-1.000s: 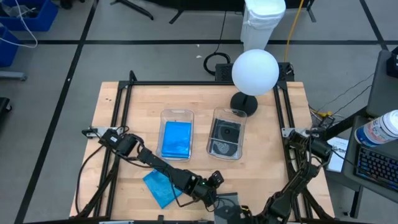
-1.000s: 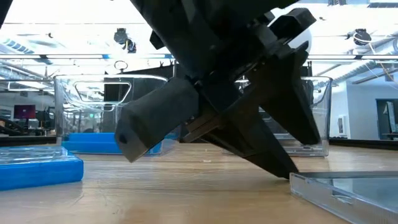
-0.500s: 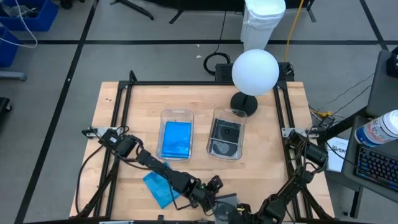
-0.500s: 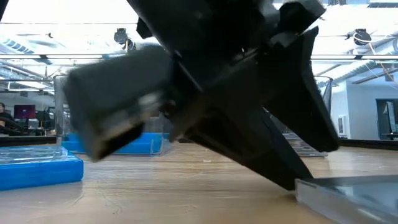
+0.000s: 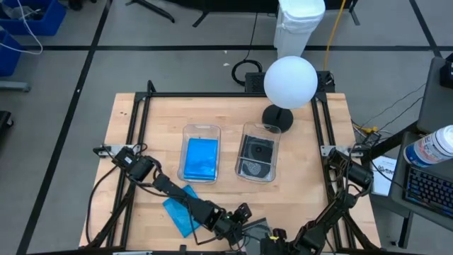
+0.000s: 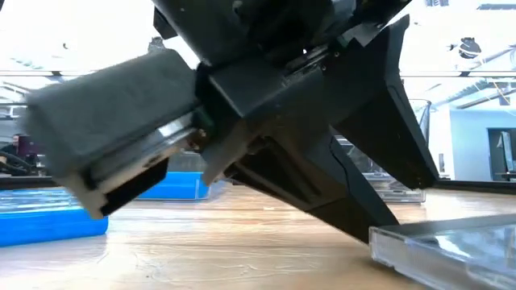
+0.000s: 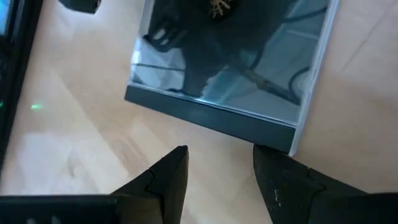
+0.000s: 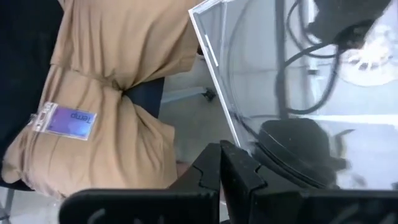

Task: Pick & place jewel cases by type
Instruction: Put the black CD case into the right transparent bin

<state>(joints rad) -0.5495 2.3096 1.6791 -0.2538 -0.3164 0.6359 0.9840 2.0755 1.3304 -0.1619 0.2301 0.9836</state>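
The left claw (image 7: 214,171) stands low over the near edge of the table (image 5: 141,120), its two fingers parted and holding nothing. In the left wrist view they straddle bare wood just short of the spine edge of a clear jewel case (image 7: 230,62) that lies flat on the table. One finger tip sits just beside a corner of that case; whether it touches cannot be told. In the low view the same clear case (image 6: 443,246) lies beside the tip of the dark finger, and in the high view it sits at the near table edge, nearer than the right-hand clear bin (image 5: 257,152).

The step in hand looks like the approach to picking up this clear case. The next move calls for the parted fingers to advance until the case edge is between them, then close on the thin spine. The case is flat against the wood, so one finger probably has to slip under it or tip it up first, and a slide is a risk.

A loose blue jewel case (image 5: 182,212) lies on the table just nearer than the left-hand bin (image 5: 202,157), which already holds blue cases. The right-hand bin holds a case showing a disc. That suggests the clear case belongs there.

The right claw (image 8: 222,168) is fully closed and empty, low down at the near edge of the table.
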